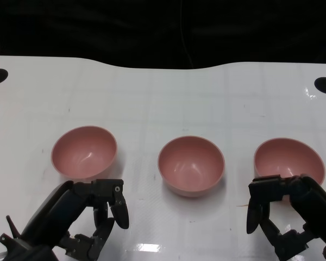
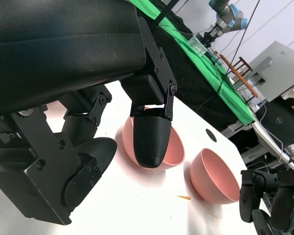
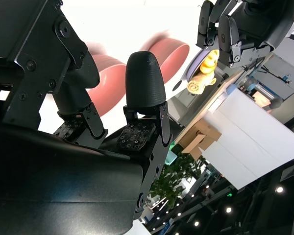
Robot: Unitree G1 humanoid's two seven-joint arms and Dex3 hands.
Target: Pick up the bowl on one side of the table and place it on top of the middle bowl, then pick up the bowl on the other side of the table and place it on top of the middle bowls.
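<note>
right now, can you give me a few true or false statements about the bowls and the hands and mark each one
1. Three pink bowls stand apart in a row on the white table. True: the left bowl, the middle bowl and the right bowl do not touch.
2. The left bowl is already stacked in the middle bowl. False: it stands on its own on the table, and the middle bowl is empty.
3. The left hand holds a bowl. False: it holds nothing, and its fingers are apart just in front of the left bowl.
4. The right hand is near the right bowl with nothing in it. True.
5. All the bowls lie upside down. False: all three are upright, open side up.
</note>
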